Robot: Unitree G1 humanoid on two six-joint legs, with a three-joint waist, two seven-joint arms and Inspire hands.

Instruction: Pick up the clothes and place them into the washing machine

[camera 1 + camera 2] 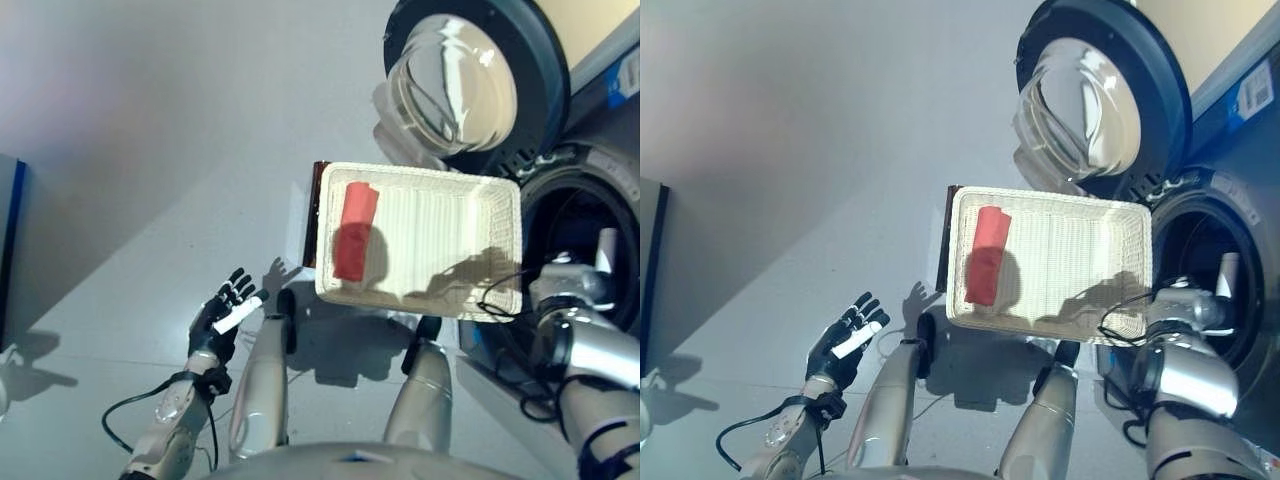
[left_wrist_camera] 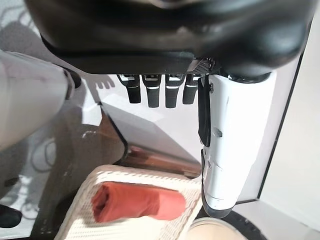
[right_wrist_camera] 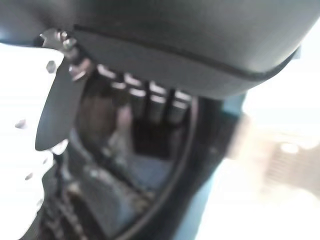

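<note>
Left eye view is showing me the red rolled cloth [image 1: 355,230] lying lengthwise at the basket's [image 1: 500,215] left end, nearer my empty, straight-fingered left hand [image 1: 222,318], while my right hand [image 1: 565,283] is reaching into the washing machine drum [image 1: 590,210], fingers [image 3: 150,107] apparently straight and empty.

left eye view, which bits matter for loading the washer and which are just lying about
For the job:
- red rolled cloth
- white basket it lies in
- washing machine drum opening
- open door
- left hand, open, empty
- right hand, at the drum

Lying about:
- dark panel at the floor's edge
</note>
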